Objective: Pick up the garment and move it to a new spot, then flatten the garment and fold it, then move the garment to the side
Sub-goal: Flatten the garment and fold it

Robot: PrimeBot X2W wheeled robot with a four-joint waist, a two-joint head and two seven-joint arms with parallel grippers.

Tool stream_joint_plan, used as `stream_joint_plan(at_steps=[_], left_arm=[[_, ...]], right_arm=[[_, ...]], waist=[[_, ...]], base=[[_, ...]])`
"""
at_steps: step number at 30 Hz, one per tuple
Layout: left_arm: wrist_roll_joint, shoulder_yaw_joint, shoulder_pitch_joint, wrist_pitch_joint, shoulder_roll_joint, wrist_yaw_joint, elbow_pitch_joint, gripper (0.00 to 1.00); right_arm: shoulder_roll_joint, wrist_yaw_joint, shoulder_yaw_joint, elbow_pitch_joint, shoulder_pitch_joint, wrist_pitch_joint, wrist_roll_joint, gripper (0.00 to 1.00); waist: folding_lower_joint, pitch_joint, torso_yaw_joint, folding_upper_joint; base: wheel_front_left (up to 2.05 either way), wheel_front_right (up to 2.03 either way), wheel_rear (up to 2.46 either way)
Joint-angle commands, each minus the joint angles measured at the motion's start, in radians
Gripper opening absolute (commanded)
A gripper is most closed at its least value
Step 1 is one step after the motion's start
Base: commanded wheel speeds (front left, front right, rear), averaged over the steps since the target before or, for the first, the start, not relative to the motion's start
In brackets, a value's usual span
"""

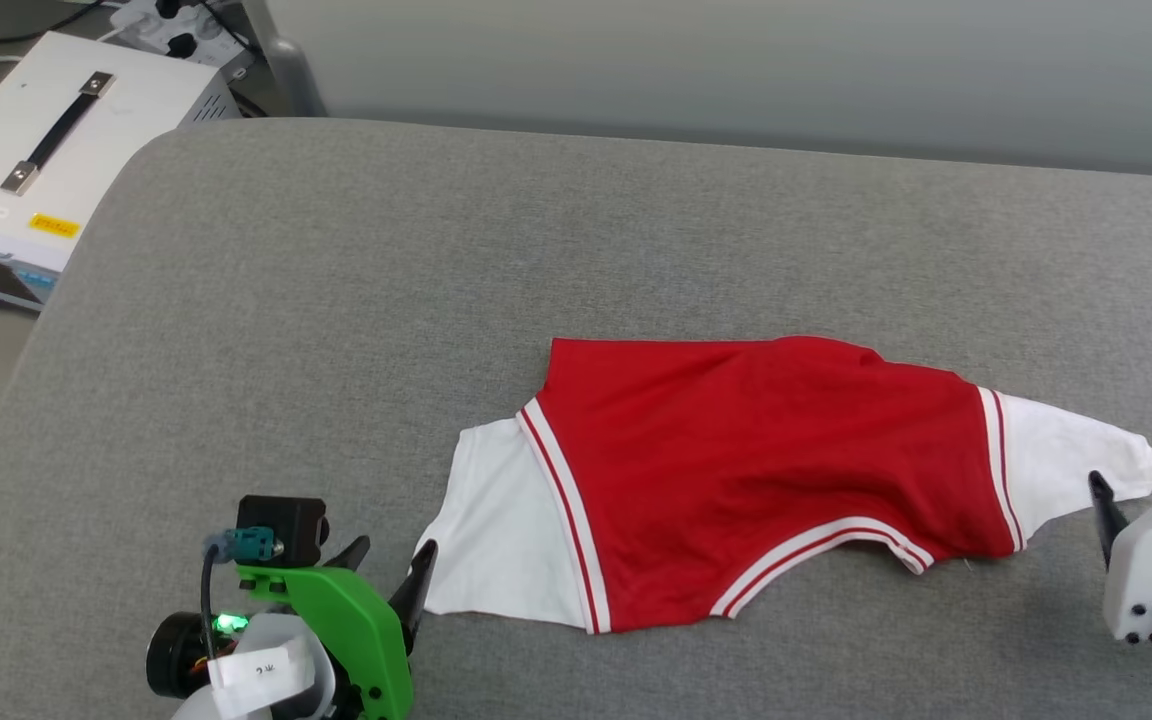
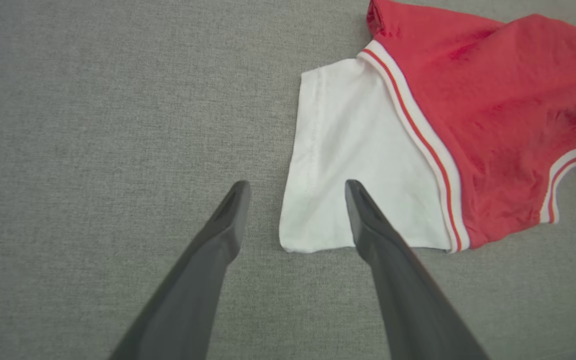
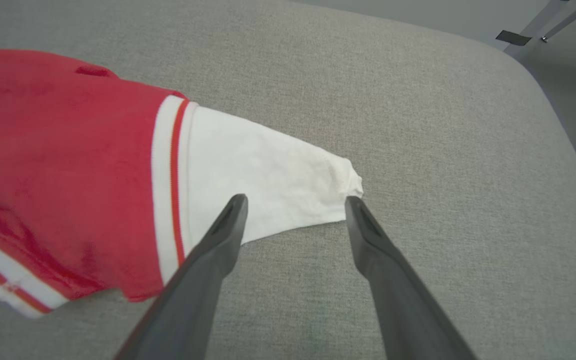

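The left claw [image 2: 296, 185] stood wide, holding nothing, one dark finger above bare cloth and the other over the near corner of the left white sleeve [image 1: 504, 520]; neither tip touched down. The right claw [image 3: 295, 199] was just as wide and empty, its fingers straddling the tapered cuff end of the right white sleeve [image 3: 263, 170]. Between them lay the garment, a red short-sleeved T-shirt of soft fabric with white sleeves and red-and-white striped trim [image 1: 766, 470], stretched sideways on the grey cloth-covered desk [image 1: 336, 300]. It lay close to the near edge and right of the middle, collar toward that edge, the red body rippled and not fully flat. Off the desk's far left corner sat a white box with a black handle [image 1: 46, 140]. As I judged it, the flattening was unfinished, and the risk lay in the next pinch. The right cuff was bunched to a point, so a grab there might catch one layer only and twist the sleeve. A deep closing could nip the desk's own cover. Uneven pulls would drag the shirt toward one side edge and deepen the ripples.
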Motion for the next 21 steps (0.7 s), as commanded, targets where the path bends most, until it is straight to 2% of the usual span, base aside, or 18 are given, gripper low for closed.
stream_joint_plan(at_steps=[1,4,9,15,21], left_arm=[[0.009,-0.004,-0.02,0.002,0.003,-0.001,-0.014,1.0],[0.015,-0.011,-0.025,0.01,0.005,0.002,-0.044,1.0],[0.021,-0.021,-0.032,0.017,0.004,0.006,-0.066,1.0],[0.021,-0.022,-0.05,0.012,-0.002,0.01,-0.076,1.0],[0.021,-0.015,-0.061,0.005,0.001,0.013,-0.073,1.0]], right_arm=[[-0.028,-0.001,-0.003,0.001,-0.036,0.07,0.024,1.0],[-0.086,-0.001,-0.025,0.022,-0.09,0.238,0.052,1.0],[-0.133,-0.001,-0.066,0.07,-0.159,0.417,0.061,1.0],[-0.149,-0.001,-0.092,0.123,-0.198,0.487,0.045,1.0],[-0.146,-0.001,-0.09,0.172,-0.202,0.493,0.027,1.0]], waist=[[0.0,0.017,0.025,-0.0001],[0.0,0.035,0.051,-0.0001],[0.0,0.067,0.088,-0.0001],[0.0,0.104,0.12,-0.0001],[0.0,0.125,0.132,-0.0001]], base=[[0.0,0.0,0.0],[0.0,0.0,0.0],[0.0,0.0,0.0],[0.0,0.0,0.0],[0.0,0.0,0.0]])
